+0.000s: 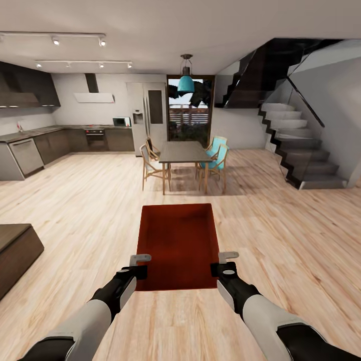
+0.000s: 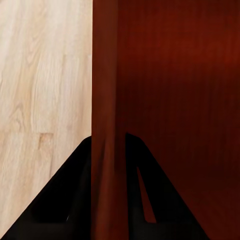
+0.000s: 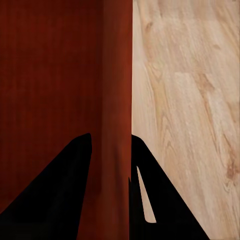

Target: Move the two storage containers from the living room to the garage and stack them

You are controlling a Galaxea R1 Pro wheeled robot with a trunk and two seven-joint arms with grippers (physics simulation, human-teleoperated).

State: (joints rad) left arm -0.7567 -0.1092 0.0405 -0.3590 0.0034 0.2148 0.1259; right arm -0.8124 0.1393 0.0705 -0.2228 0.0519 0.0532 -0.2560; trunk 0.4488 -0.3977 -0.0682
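Note:
One red-orange storage container (image 1: 178, 243) hangs level in front of me, above the light wood-plank floor, held between both arms. My left gripper (image 1: 140, 264) is shut on its left wall (image 2: 106, 150), black fingers on either side of the rim. On the opposite side my right gripper (image 1: 224, 263) is shut on the right wall (image 3: 117, 150) in the same way. The container's flat inside shows dark red in both wrist views. I am in an open wood-floored room; the garage is out of view.
A dining table (image 1: 184, 152) with wooden and teal chairs stands ahead. A dark kitchen (image 1: 60, 140) runs along the left wall. Stairs (image 1: 301, 150) rise at the right. A low dark-brown bench end (image 1: 15, 250) juts in at the left. Open plank floor lies between.

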